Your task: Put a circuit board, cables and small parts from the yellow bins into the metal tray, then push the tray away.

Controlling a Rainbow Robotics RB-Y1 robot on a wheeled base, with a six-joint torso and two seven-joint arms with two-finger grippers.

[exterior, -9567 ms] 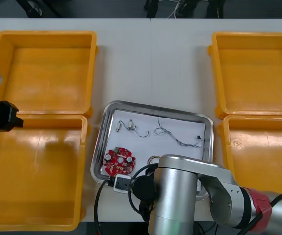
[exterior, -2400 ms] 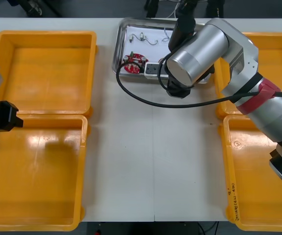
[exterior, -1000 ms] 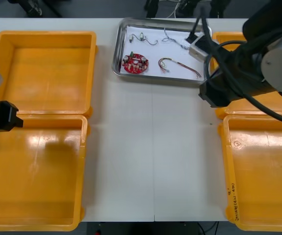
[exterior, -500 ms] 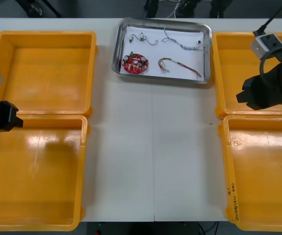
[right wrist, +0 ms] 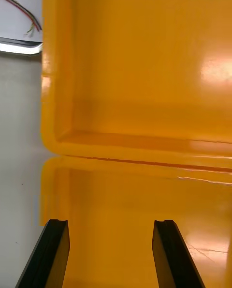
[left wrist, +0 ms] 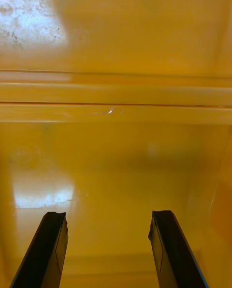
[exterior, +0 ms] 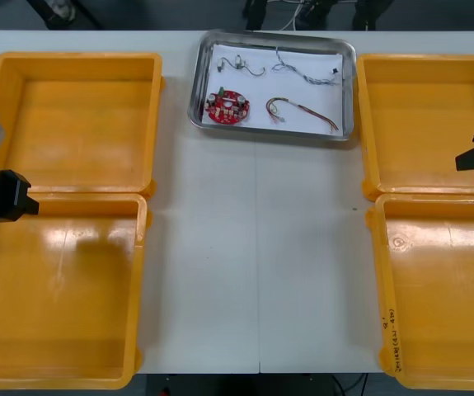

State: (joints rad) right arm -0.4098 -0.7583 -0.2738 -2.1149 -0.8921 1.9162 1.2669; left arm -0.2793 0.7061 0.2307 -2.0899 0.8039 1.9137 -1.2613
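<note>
Metal tray (exterior: pixel 196 82) sitting at the far edge of the worktop (exterior: pixel 253 247), between the far yellow bins (exterior: pixel 76 124); shiny rounded rim, white inside. Round red circuit board (exterior: pixel 227 106) at its near-left corner, red and yellow cable (exterior: pixel 302 109) just beside. Twisted blue and white cable (exterior: pixel 302 73) and small metal parts (exterior: pixel 241 63) along its far side. Bins glossy, two at each side edge. Right gripper (right wrist: pixel 110 222), fingers apart, over the seam of the right bins, farther toward the right edge than half a second ago. Left gripper (left wrist: pixel 107 215), fingers apart, parked over the left bins' seam, unchanged.

Metal tray (exterior: pixel 269 131) pushed to far edge; right gripper (right wrist: pixel 110 224) withdrawn rightward.
</note>
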